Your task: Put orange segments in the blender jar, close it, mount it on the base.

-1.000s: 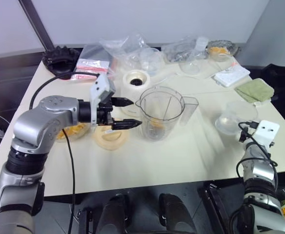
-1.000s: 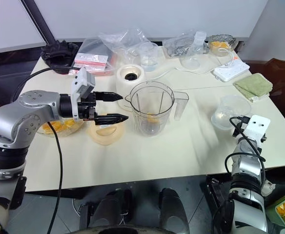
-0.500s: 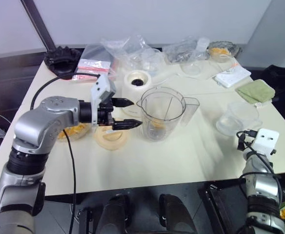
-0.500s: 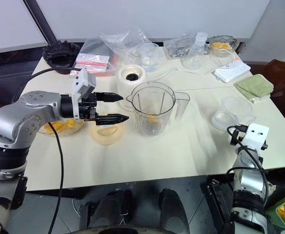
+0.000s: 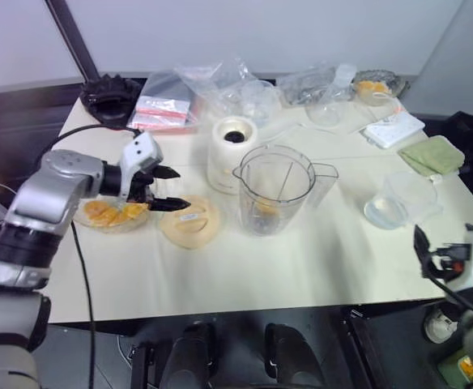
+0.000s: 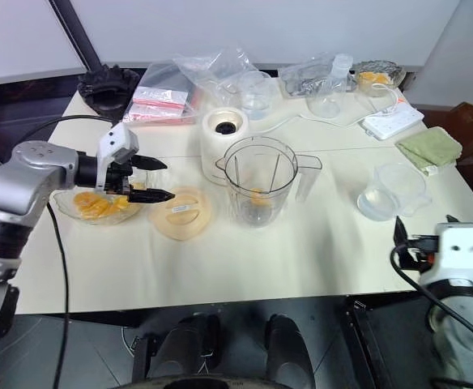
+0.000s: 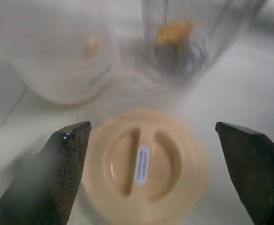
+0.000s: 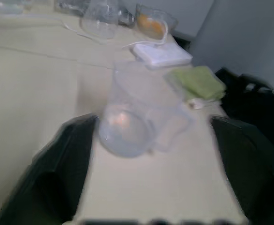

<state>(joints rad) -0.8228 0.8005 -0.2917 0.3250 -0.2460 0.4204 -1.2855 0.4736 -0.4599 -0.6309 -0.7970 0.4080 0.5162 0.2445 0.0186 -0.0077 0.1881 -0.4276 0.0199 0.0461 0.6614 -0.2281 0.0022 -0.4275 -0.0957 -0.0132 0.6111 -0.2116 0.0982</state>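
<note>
The clear blender jar (image 5: 275,190) stands upright mid-table with no lid on, and an orange segment (image 5: 266,208) lies at its bottom. More orange segments (image 5: 111,214) lie in a shallow clear dish at the left. The cream-white base (image 5: 232,142) stands just behind and left of the jar. A pale orange lid (image 5: 188,220) lies flat between dish and jar. My left gripper (image 5: 180,188) hovers open and empty between the dish and the lid; the left wrist view looks down on the lid (image 7: 141,164). My right gripper (image 8: 152,121) is open and empty, over the table's near right corner.
A squat clear container (image 5: 398,198), green cloth (image 5: 432,154) and white power strip (image 5: 394,127) lie at the right. Along the back are plastic bags (image 5: 164,105), a black ridged object (image 5: 111,96), clear cups and a bowl (image 5: 372,83) with orange pieces. A black cable trails from my left arm.
My left gripper has drawn away from the jar, leftward and down toward the dish, still open. My right arm has pulled back toward the table's near right corner and risen.
</note>
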